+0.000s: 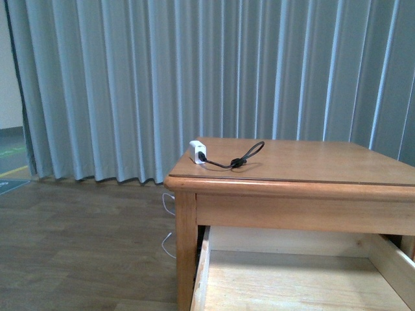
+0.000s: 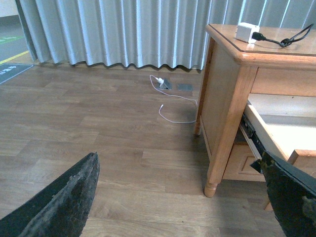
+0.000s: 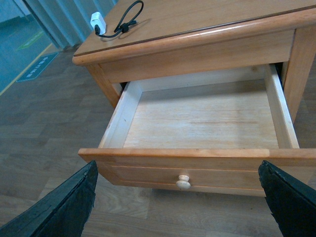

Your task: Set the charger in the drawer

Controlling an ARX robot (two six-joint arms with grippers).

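Resting at a far corner of the nightstand (image 1: 311, 165) top, the charger (image 1: 198, 151) awaited pickup; the drawer (image 3: 202, 116) beneath stood pulled out to receive it, while the left gripper (image 2: 178, 158) and right gripper (image 3: 177, 165) hung spread, empty

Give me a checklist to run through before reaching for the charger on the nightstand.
1. Is the drawer open: ok, pulled well out, bare wood inside.
2. Is the charger reachable: ok, on the nightstand top near a corner, nothing covering it.
3. Is its black cable tidy: ok, looped, lying on the top.
4. Is the left gripper open: ok, holding nothing.
5. Is the right gripper open: ok, holding nothing.
6. Is the charger grasped: not ok, neither gripper touches it.
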